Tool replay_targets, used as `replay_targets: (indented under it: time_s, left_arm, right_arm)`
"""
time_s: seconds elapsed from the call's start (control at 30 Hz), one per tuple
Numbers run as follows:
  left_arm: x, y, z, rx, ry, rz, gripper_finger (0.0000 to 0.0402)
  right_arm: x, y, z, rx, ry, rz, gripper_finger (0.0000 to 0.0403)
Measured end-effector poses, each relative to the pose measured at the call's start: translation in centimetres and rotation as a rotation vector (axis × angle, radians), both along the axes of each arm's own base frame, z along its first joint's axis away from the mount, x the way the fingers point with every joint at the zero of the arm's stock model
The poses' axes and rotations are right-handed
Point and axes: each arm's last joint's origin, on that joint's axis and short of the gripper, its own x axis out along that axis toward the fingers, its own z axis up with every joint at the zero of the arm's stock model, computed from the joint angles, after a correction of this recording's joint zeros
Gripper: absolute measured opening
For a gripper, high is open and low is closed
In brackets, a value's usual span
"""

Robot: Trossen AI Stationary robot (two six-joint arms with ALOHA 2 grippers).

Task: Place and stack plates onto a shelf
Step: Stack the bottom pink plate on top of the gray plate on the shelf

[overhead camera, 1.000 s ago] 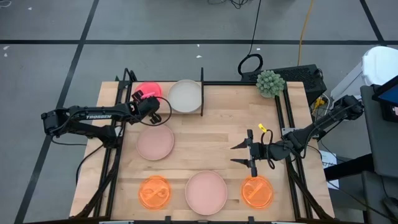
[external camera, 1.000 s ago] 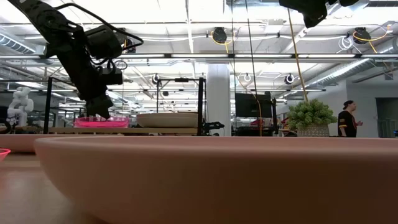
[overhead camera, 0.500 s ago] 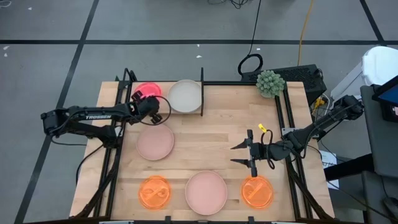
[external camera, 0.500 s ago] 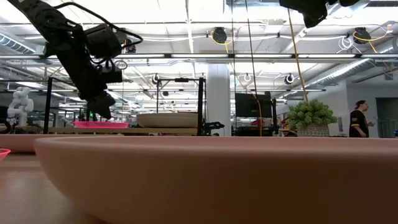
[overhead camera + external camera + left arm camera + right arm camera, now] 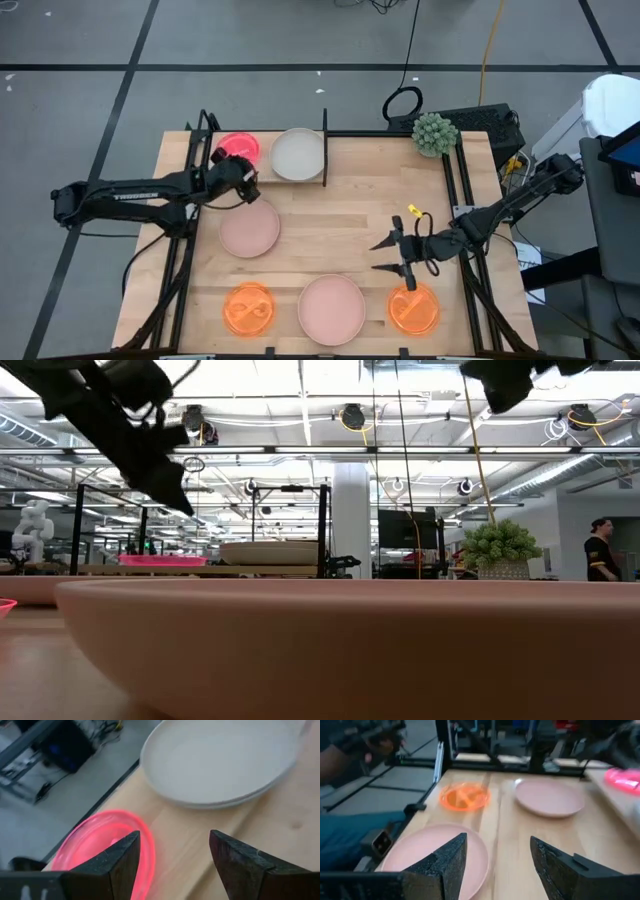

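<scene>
Hovering at 10 o'clock in the high view, left gripper (image 5: pixel 247 180) spread, empty, beside shelf (image 5: pixel 325 160) with neon pink plate (image 5: pixel 240 147) and beige plate (image 5: pixel 297 154). Right gripper (image 5: pixel 385 256) spread at 4 o'clock above orange plate (image 5: pixel 413 309). Left wrist view: fingers (image 5: pixel 122 865) apart over neon pink plate (image 5: pixel 95 845).

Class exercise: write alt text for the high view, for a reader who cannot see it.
Overhead, the left gripper hangs open beside the shelf, which holds a neon pink plate and a beige plate. On the tabletop lie two pale-pink plates and two orange plates; the right gripper is open near the right orange one.
</scene>
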Motion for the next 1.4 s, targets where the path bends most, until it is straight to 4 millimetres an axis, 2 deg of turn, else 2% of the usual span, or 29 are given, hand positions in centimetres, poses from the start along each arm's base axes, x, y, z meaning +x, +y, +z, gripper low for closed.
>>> replay_targets:
  time_s: [0.2,0.57,0.8,0.97,1.23,1.4]
  left_arm:
    - [-0.3,-1.3,1.0,0.003,-0.078,-0.065,0.0244]
    - [0.0,-2.6,1.1,-0.004,-0.086,-0.144,0.0244]
    - [0.1,-3.2,1.1,-0.008,-0.087,-0.173,0.0244]
    - [0.1,-3.3,1.0,-0.01,-0.082,-0.183,0.0244]
    - [0.1,-3.3,1.0,-0.007,-0.079,-0.185,0.0244]
    - [0.1,-3.3,1.0,-0.007,-0.08,-0.185,0.0244]
  right_arm:
    - [1.6,1.1,-0.9,-0.008,0.072,0.053,0.0199]
    - [6.4,4.3,1.2,-0.103,0.235,0.13,0.0199]
    - [8.7,6.9,0.0,-0.1,0.388,0.25,0.0199]
    - [9.0,8.5,-1.9,-0.086,0.469,0.276,0.0199]
    - [7.6,11.6,-4.1,-0.055,0.554,0.307,0.0198]
    - [7.0,13.0,-5.5,-0.087,0.584,0.34,0.0171]
